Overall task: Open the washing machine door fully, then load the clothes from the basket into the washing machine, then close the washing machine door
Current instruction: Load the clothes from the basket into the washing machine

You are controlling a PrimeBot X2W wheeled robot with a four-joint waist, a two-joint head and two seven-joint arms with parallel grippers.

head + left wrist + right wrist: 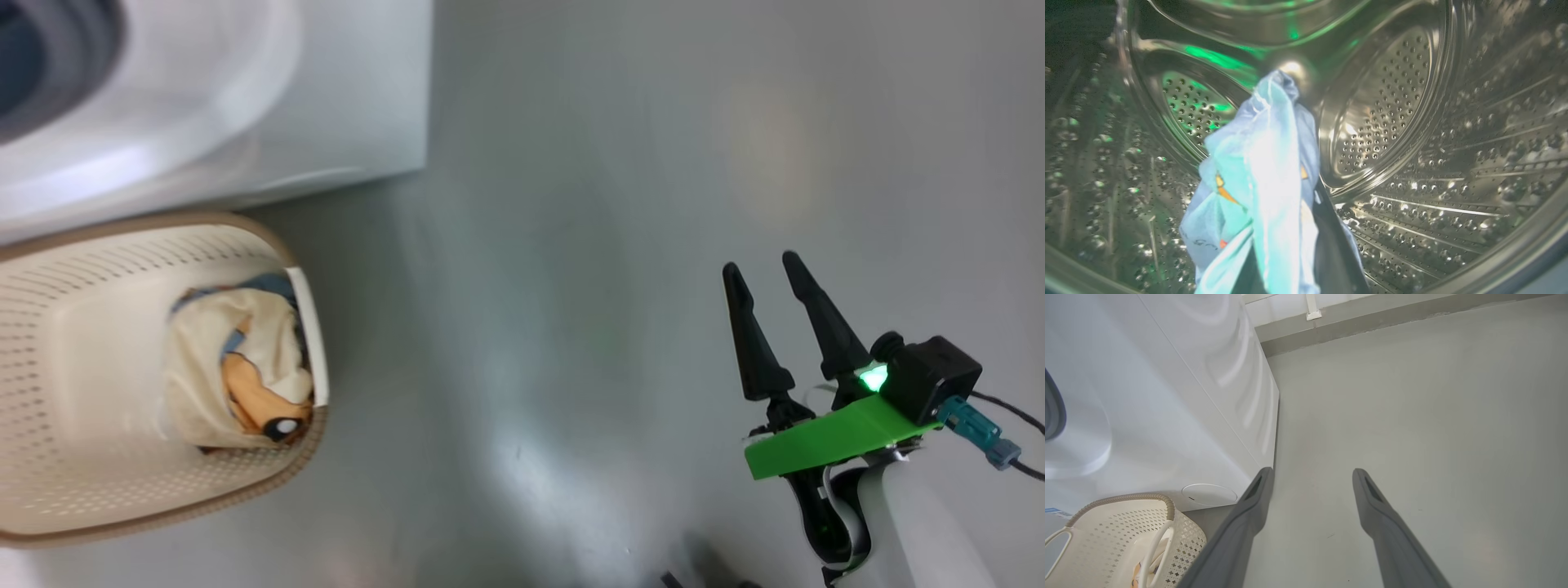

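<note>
Left wrist view: left pincer [1284, 87] clamped on blue garment [1257, 171] inside the drum [1392, 102]; right pincer [759, 264] gapes over floor [571, 245].

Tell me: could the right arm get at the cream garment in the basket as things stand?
Probably yes. The right gripper hangs with jaws open and empty over the floor, and nothing stands between it and the basket, whose open top leaves the cream garment uncovered at its nearer end.
</note>
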